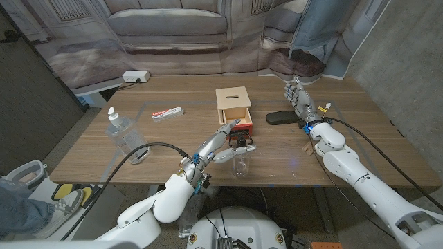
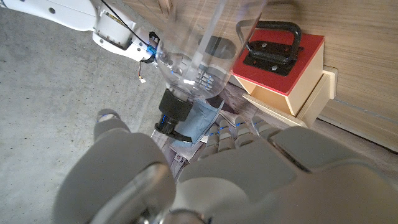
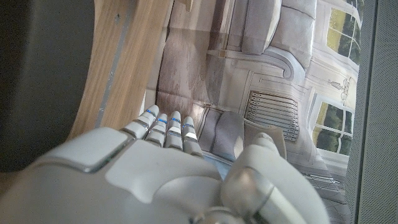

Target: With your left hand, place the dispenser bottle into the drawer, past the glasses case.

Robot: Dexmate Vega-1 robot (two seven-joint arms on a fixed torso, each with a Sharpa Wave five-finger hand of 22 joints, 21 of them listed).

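left hand (image 1: 220, 143) is open near the clear plastic dispenser bottle (image 1: 240, 163) standing on the table, just short of the red-fronted wooden drawer (image 1: 241, 124). light, rigid, slick; hold mid-body. right hand (image 1: 300, 99) holds nothing, fingers loosely apart.

table (image 1: 346, 149): wooden | on it: wooden box (image 1: 233, 103), glasses case (image 1: 283, 117), clear bottle (image 1: 122, 134), power strip (image 1: 136, 76)

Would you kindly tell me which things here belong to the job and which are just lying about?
Job: dispenser bottle, drawer, glasses case, left robot hand.
Lying about: white-pump bottle, small red-and-white box, power strip, right robot hand.
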